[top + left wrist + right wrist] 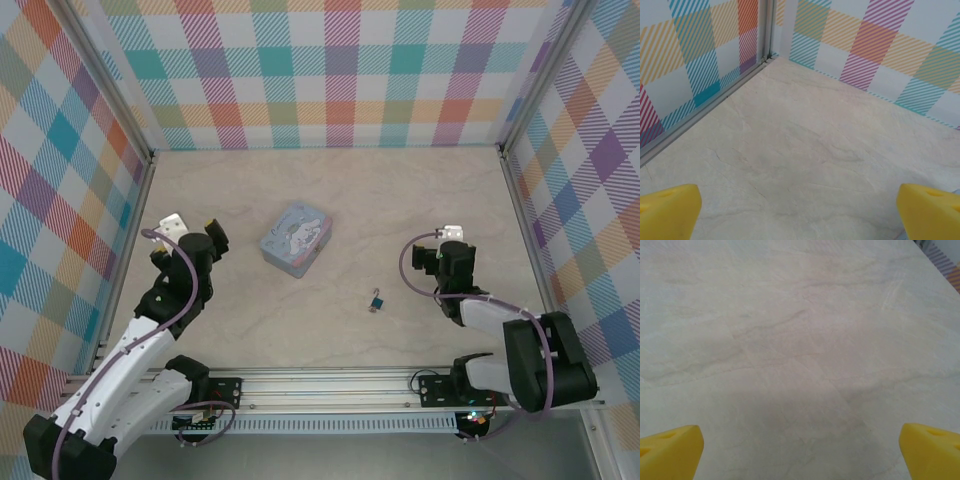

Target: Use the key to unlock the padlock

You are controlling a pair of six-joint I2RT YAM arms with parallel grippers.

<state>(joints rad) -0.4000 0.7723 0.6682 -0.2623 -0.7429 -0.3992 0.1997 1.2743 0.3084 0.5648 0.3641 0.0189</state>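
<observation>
You see the right gripper (800, 454) with its yellow fingertips (669, 449) spread wide at both lower corners. Pale marbled tabletop (800, 330) lies between them.

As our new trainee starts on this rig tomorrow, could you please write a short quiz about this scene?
1. Fill the gap: the left hand and the right hand both stand ___, holding nothing.
2. True or false: the padlock rests on top of the tin.
3. Which is nearer the padlock? A) the left hand B) the right hand C) the tin's far corner

Key: 1 open; 2 false, it lies on the table, apart from the tin; 3 B.
</observation>
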